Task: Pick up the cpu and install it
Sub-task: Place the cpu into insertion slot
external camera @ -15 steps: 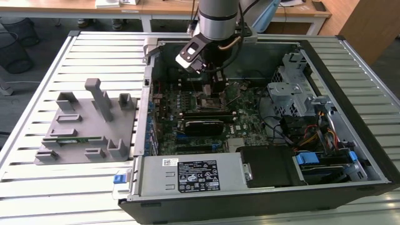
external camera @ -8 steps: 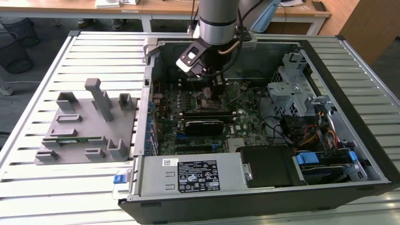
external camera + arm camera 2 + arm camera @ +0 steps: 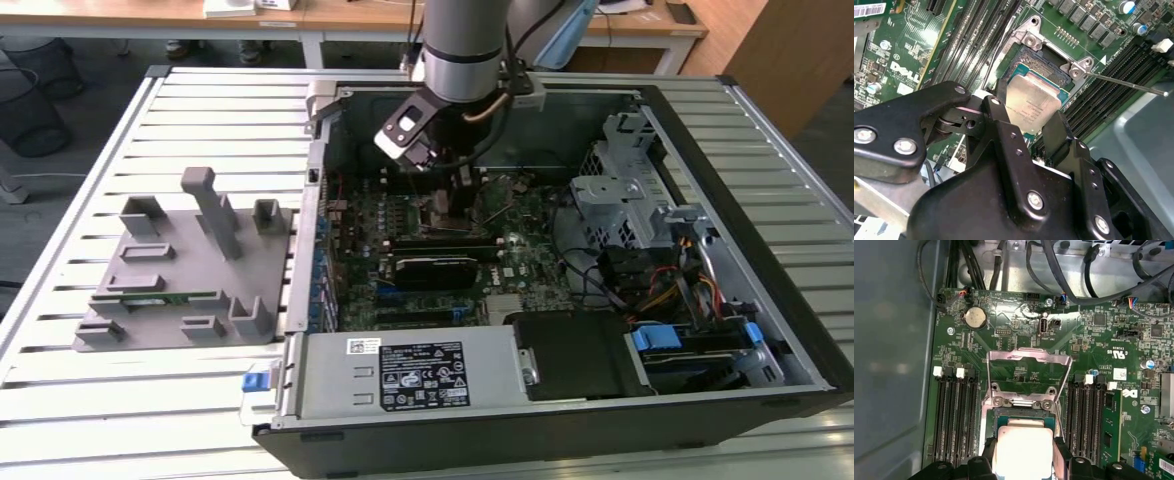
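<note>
The hand [image 3: 1026,120] is clenched on the cpu [image 3: 1033,100], with its black fingers [image 3: 999,107] against opposite edges. Inside the computer case [image 3: 534,445], the cpu is at the open motherboard socket [image 3: 1024,414], whose load plate [image 3: 1029,356] stands raised.

Socket [image 3: 1024,416]: open from above. Load plate [image 3: 1026,356] stands raised at one edge; lever rod [image 3: 1124,83] juts alongside. Memory slots [image 3: 956,420] flank both sides, low. Cables [image 3: 956,262] crowd the case wall beyond. Claw [image 3: 1024,446], gripping cpu [image 3: 1021,460], occupies the gap.
</note>
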